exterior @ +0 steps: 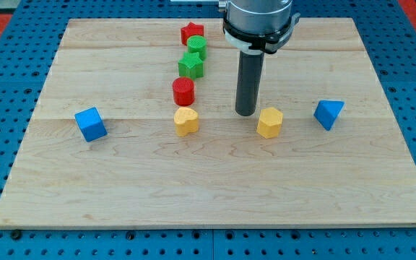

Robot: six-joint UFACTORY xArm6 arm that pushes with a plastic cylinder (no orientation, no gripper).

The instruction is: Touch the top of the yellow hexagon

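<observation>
I had no hand, just my tip [245, 113] parked up-left of the yellow hexagon [269, 122], set for its top edge.

Quick count of what's sitting on the table [215, 202]: eight blocks total. Two yellow ones, a hexagon [269, 122] and a heart-ish one [186, 120]. Two red, a star [192, 33] and a cylinder [183, 91]. Two green, a cylinder [197, 47] and a star [191, 65]. Two blue, a cube [91, 124] and a wedge-looking piece [328, 113]. So two of each colour, four colours.
</observation>
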